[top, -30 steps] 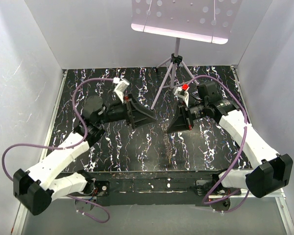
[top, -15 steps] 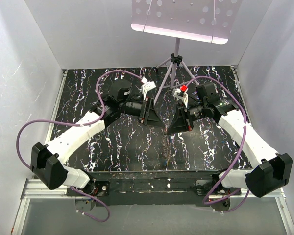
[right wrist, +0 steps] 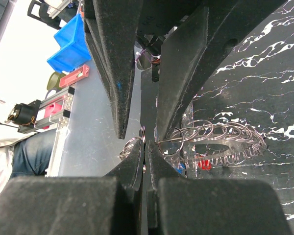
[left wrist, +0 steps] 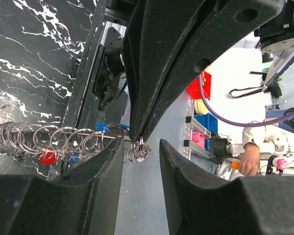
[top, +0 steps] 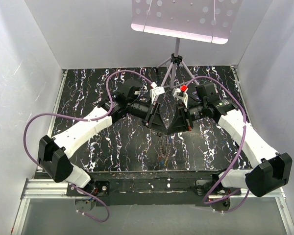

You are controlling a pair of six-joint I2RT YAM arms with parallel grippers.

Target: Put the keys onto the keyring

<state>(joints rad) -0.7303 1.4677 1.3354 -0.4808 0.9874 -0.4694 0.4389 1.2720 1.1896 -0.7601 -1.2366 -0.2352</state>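
The keyring shows as a chain of several silver split rings, also in the right wrist view. Keys with red and blue heads hang on it; the red head also shows in the right wrist view. My right gripper is shut on a small cluster of rings at the chain's end. My left gripper is open, with one finger on each side of that cluster and not touching it. In the top view the left gripper and right gripper meet tip to tip over the table's middle.
A tripod stand carrying a perforated plate stands at the back centre, just behind the grippers. White walls close in the marbled black table on three sides. Purple cables loop off both arms.
My left arm has moved a little right and down until its open gripper reached the right gripper's tips. The right arm has barely moved and still grips the rings.
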